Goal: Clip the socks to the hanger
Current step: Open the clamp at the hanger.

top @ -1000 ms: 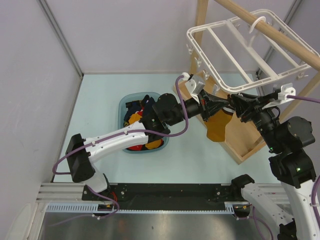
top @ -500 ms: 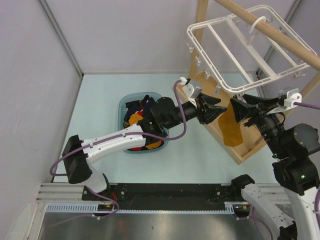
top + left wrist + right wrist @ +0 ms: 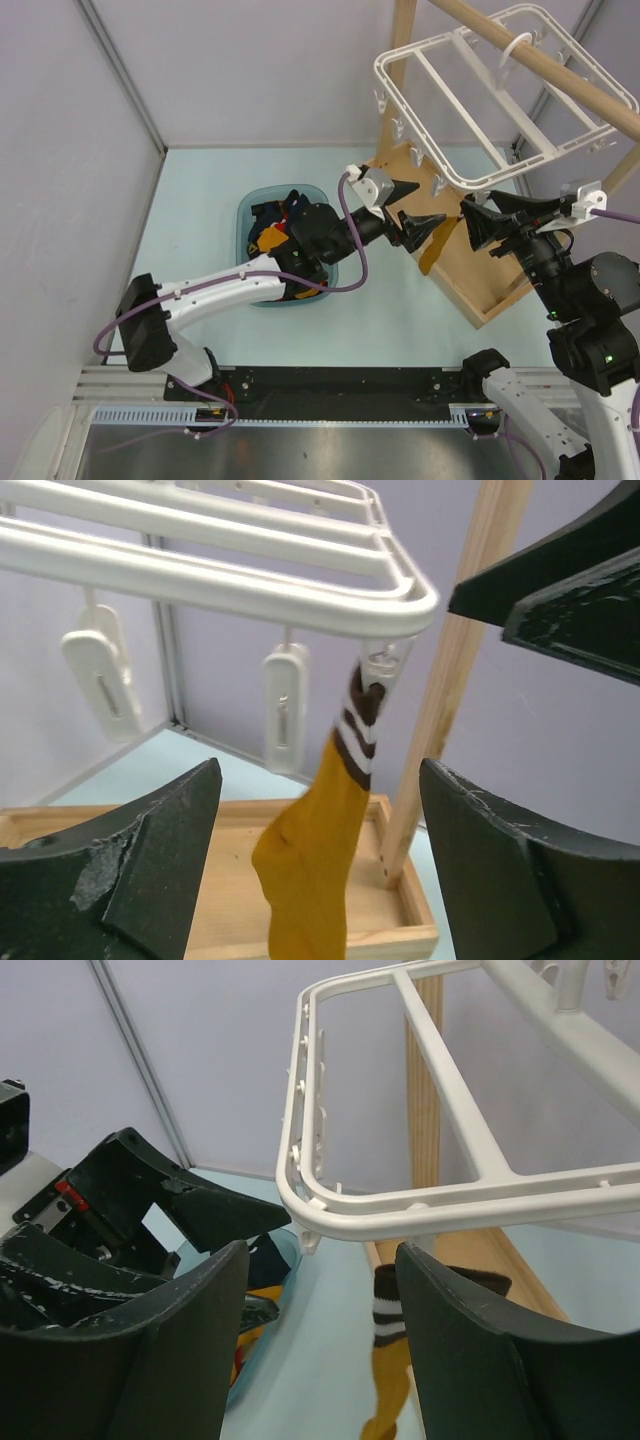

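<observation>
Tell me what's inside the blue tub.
The blue tub holds a jumble: a yellow sock and dark socks show at its far left. The left arm crosses over it and hides the near right part, so what lies there cannot be told.

A sock (image 3: 318, 850) is hanging from a corner clip (image 3: 385, 660) under the hanger (image 3: 200, 575), above the wooden rack's (image 3: 470, 280) base. The left gripper (image 3: 428, 205) is sitting just left of it and the right gripper (image 3: 485, 210) just right, neither touching. A filled basin (image 3: 243, 215) is sitting on the bench (image 3: 200, 190), left of the rack.
</observation>
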Controlling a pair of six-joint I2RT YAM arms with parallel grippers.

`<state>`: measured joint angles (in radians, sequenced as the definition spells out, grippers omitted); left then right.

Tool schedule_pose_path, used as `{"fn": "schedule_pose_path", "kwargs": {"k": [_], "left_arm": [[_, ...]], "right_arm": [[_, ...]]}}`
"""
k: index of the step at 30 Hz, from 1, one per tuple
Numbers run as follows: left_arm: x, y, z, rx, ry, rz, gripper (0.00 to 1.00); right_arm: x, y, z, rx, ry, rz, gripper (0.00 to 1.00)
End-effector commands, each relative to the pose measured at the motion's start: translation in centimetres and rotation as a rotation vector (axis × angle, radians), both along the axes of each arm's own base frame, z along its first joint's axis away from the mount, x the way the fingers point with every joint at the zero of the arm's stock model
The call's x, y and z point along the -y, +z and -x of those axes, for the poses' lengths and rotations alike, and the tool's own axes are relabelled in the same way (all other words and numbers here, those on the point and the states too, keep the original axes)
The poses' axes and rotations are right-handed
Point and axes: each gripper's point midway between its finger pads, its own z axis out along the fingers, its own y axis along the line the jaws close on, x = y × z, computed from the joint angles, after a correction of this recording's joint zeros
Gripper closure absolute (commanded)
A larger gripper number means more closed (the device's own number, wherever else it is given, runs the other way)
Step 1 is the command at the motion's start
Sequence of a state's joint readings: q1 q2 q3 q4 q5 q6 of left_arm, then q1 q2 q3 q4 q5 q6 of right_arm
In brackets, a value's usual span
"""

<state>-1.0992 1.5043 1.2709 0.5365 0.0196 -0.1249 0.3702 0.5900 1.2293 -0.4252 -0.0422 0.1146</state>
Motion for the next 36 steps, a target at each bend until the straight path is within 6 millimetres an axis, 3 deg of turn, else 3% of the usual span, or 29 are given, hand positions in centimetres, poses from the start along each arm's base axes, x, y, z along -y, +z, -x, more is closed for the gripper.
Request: {"fn": "schedule_pose_path", "kwargs": {"k": [1,8,20,27,32,36], "left_arm": [[0.5,0.7,-1.6,0.088,0.083,0.024,0.15],[1.3,1.0,-3.8,0.163,0.171,0.03,0.17],[2.4,2.7,-3.1,0.175,0.066,0.099,0.27],[2.8,2.7,-3.3,0.169,0.038,0.087,0.47],[3.0,2.5,-3.4,0.162,0.033,0.087,0.54],[2.8,2.9,-3.2,0.168,0.03,0.093,0.7]], "right_arm": [[0.3,1.3,0.5,0.036,-0.003,0.001,0.34],[0.4,1.4,0.8,0.045,-0.007,0.013,0.34],[0.3,1.3,0.9,0.049,0.001,0.021,0.34],[0.0,1.4,1.2,0.051,0.022,0.015,0.34],[-0.4,1.6,1.3,0.053,0.048,0.004,0.34],[-1.4,1.6,1.6,0.051,0.103,0.007,0.34]]}}
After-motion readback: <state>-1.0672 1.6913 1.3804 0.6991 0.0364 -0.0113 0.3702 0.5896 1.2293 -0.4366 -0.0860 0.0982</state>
